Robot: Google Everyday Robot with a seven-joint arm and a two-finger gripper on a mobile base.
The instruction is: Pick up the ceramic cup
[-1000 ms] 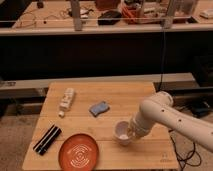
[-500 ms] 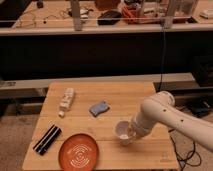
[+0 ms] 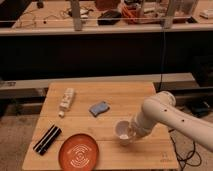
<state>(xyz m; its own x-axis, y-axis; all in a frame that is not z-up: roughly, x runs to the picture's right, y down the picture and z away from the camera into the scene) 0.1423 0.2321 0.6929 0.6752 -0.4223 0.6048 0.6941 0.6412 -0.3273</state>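
Observation:
The ceramic cup (image 3: 122,131) is small, white and round with a wide rim. It is at the front right of the wooden table (image 3: 115,95), upright with its rim facing up. My gripper (image 3: 131,133) is at the cup's right side, at the end of the white arm (image 3: 165,114) that comes in from the right. The gripper touches or holds the cup's right edge. The cup's base shows below its rim.
A flat orange plate (image 3: 79,154) with white markings lies at the front, left of the cup. A black striped object (image 3: 47,139) lies at the front left. A white bottle (image 3: 66,100) lies at the back left, and a blue-grey sponge (image 3: 99,108) in the middle.
The cup and gripper have stayed at nearly the same spot. The cup looks the same as one second ago.

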